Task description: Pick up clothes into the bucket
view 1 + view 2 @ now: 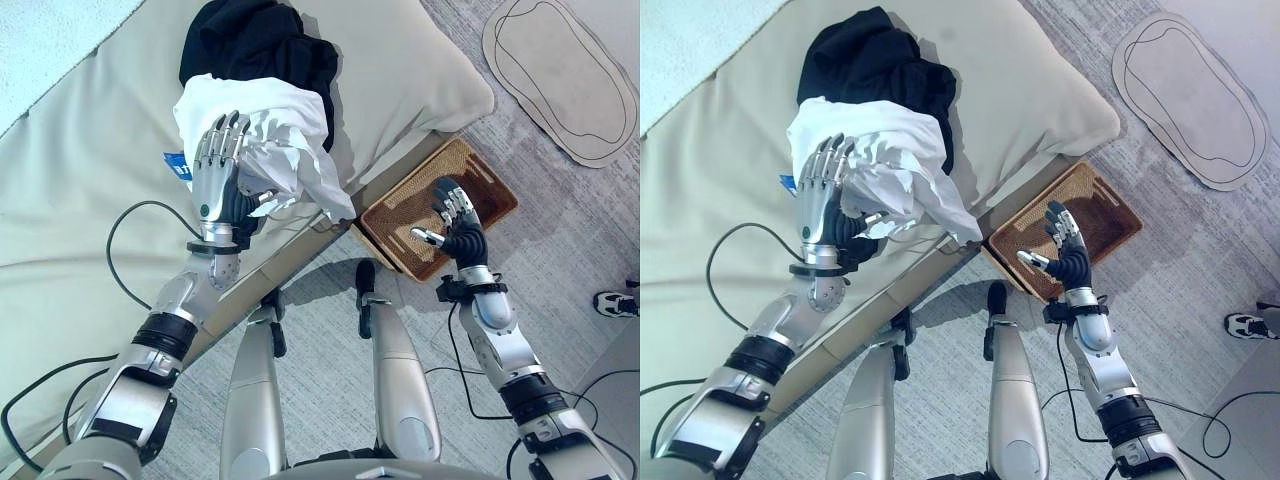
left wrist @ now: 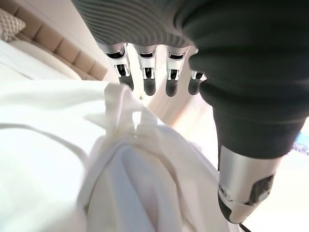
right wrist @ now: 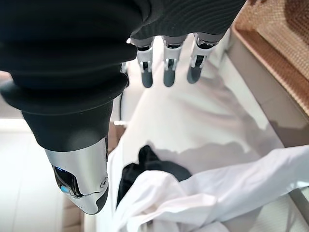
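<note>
white garment (image 1: pixel 270 140) heaped on bed (image 1: pixel 90 180) beside black garment (image 1: pixel 255 45) | left hand (image 1: pixel 218 170) hovering over it, fingers straight | right hand (image 1: pixel 458 222) held spread above wicker basket (image 1: pixel 400 215) on floor

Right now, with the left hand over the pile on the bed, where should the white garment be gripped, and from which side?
Probably at the bunched folds near the white garment's bed-edge end, coming from above, where the left hand hovers open. Gathered cloth there gives the fingers something to close on; the black garment lies partly under its far end.
</note>
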Available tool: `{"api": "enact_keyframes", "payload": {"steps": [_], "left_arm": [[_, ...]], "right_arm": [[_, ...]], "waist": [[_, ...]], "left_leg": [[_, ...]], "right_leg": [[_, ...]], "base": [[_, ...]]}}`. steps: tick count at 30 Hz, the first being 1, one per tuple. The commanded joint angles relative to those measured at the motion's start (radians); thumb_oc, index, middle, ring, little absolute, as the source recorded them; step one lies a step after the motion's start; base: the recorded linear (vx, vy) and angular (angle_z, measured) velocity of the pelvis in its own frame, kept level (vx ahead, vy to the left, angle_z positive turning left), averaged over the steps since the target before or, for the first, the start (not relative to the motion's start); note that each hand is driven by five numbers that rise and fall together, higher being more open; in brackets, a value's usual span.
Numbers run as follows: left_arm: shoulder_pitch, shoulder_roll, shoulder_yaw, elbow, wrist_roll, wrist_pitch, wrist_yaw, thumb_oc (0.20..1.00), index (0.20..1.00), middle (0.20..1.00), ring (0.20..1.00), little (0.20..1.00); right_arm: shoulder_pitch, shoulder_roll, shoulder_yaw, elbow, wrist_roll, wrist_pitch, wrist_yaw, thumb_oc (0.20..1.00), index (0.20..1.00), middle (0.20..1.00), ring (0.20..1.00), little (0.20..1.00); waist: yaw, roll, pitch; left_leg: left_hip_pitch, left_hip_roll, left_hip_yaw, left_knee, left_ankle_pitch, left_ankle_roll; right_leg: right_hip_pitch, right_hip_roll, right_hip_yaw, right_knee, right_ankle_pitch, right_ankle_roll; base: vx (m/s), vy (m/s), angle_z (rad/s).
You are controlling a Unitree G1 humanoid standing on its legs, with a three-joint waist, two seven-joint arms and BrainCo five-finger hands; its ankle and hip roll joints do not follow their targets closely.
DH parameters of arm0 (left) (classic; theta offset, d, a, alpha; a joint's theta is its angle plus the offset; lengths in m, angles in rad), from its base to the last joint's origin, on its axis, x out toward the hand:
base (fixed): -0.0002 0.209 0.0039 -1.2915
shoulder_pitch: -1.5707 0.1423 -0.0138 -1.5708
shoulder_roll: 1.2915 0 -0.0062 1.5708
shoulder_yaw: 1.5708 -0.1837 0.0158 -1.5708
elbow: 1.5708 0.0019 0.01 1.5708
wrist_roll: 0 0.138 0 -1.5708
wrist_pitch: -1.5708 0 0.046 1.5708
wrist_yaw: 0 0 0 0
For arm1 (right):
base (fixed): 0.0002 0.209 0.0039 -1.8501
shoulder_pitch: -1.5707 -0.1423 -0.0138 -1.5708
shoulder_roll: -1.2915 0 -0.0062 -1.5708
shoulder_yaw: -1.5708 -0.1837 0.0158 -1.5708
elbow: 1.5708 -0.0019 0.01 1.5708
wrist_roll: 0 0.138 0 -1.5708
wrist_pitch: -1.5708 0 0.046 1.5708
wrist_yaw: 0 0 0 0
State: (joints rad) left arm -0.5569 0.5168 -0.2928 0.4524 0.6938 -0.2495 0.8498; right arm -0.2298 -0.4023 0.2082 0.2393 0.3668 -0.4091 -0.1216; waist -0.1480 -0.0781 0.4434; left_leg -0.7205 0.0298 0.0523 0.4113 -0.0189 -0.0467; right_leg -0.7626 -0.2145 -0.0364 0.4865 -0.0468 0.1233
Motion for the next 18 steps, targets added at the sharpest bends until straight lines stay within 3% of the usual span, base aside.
{"api": "enact_keyframes", "payload": {"steps": [1, 6, 7, 8, 9, 10, 11, 12, 18], "left_arm": [[0.001, -0.016, 0.000, -0.012, 0.024, -0.003, 0.063, 1.000, 1.000, 1.000, 1.000, 1.000], [-0.003, -0.017, -0.024, 0.021, 0.048, 0.016, 0.061, 1.000, 1.000, 1.000, 1.000, 1.000], [-0.006, -0.016, -0.026, 0.033, 0.049, 0.021, 0.062, 0.831, 0.831, 0.831, 0.831, 0.831], [-0.007, -0.016, -0.018, 0.061, 0.040, 0.033, 0.062, 0.589, 0.589, 0.589, 0.589, 0.589], [-0.007, -0.016, -0.018, 0.061, 0.040, 0.033, 0.062, 0.533, 0.533, 0.533, 0.533, 0.533], [-0.009, -0.014, -0.013, 0.075, 0.035, 0.042, 0.059, 0.395, 0.395, 0.395, 0.395, 0.395], [-0.012, -0.011, -0.007, 0.084, 0.035, 0.049, 0.059, 0.388, 0.388, 0.388, 0.388, 0.388], [-0.015, -0.010, -0.002, 0.096, 0.033, 0.055, 0.057, 0.200, 0.200, 0.200, 0.200, 0.200], [-0.015, 0.006, 0.025, 0.125, 0.024, 0.065, 0.055, 0.200, 0.200, 0.200, 0.200, 0.200]], "right_arm": [[0.033, -0.009, -0.006, -0.050, 0.021, -0.072, -0.023, 1.000, 1.000, 1.000, 1.000, 1.000], [0.026, -0.007, -0.003, -0.050, 0.017, -0.072, -0.028, 1.000, 1.000, 1.000, 1.000, 1.000], [0.025, -0.007, -0.004, -0.051, 0.015, -0.073, -0.030, 1.000, 1.000, 1.000, 1.000, 1.000], [0.027, -0.008, -0.009, -0.052, 0.012, -0.072, -0.033, 1.000, 1.000, 1.000, 1.000, 1.000], [0.027, -0.008, -0.009, -0.052, 0.012, -0.072, -0.033, 1.000, 1.000, 1.000, 1.000, 1.000], [0.029, -0.008, -0.012, -0.053, 0.009, -0.071, -0.035, 1.000, 1.000, 1.000, 1.000, 1.000], [0.030, -0.007, -0.014, -0.051, 0.008, -0.070, -0.035, 1.000, 1.000, 1.000, 1.000, 1.000], [0.032, -0.007, -0.015, -0.052, 0.005, -0.070, -0.035, 1.000, 1.000, 1.000, 1.000, 1.000], [0.039, -0.008, -0.021, -0.053, 0.003, -0.068, -0.031, 1.000, 1.000, 1.000, 1.000, 1.000]], "waist": [[0.007, -0.002, -0.061], [0.006, -0.002, -0.063], [0.006, -0.002, -0.064], [0.005, -0.002, -0.066], [0.005, -0.002, -0.066], [0.005, -0.002, -0.067], [0.004, -0.002, -0.069], [0.003, -0.003, -0.070], [0.000, -0.001, -0.082]], "left_leg": [[-0.035, -0.001, -0.019, 0.053, -0.056, 0.017], [-0.036, 0.000, -0.017, 0.051, -0.055, 0.018], [-0.037, 0.000, -0.016, 0.050, -0.055, 0.018], [-0.037, 0.000, -0.015, 0.050, -0.055, 0.018], [-0.037, 0.000, -0.015, 0.050, -0.054, 0.018], [-0.037, 0.001, -0.014, 0.049, -0.054, 0.018], [-0.037, 0.002, -0.014, 0.048, -0.054, 0.018], [-0.036, 0.001, -0.014, 0.047, -0.054, 0.018], [-0.038, 0.002, -0.013, 0.046, -0.055, 0.019]], "right_leg": [[0.027, -0.044, 0.003, -0.104, 0.089, 0.052], [0.025, -0.044, 0.005, -0.106, 0.091, 0.053], [0.024, -0.044, 0.004, -0.107, 0.092, 0.053], [0.022, -0.044, 0.004, -0.107, 0.093, 0.053], [0.022, -0.044, 0.004, -0.107, 0.093, 0.053], [0.021, -0.044, 0.003, -0.108, 0.093, 0.052], [0.021, -0.043, 0.003, -0.108, 0.093, 0.052], [0.022, -0.043, 0.003, -0.109, 0.094, 0.052], [0.016, -0.041, 0.007, -0.110, 0.095, 0.050]], "base": [[0.00, 0.000, 0.00], [0.00, 0.000, 0.00], [0.00, 0.000, 0.00], [0.00, 0.000, 0.00], [0.00, 0.000, 0.00], [0.00, 0.000, 0.00], [0.00, 0.000, 0.00], [0.00, 0.000, 0.00], [0.00, 0.000, 0.00]]}}
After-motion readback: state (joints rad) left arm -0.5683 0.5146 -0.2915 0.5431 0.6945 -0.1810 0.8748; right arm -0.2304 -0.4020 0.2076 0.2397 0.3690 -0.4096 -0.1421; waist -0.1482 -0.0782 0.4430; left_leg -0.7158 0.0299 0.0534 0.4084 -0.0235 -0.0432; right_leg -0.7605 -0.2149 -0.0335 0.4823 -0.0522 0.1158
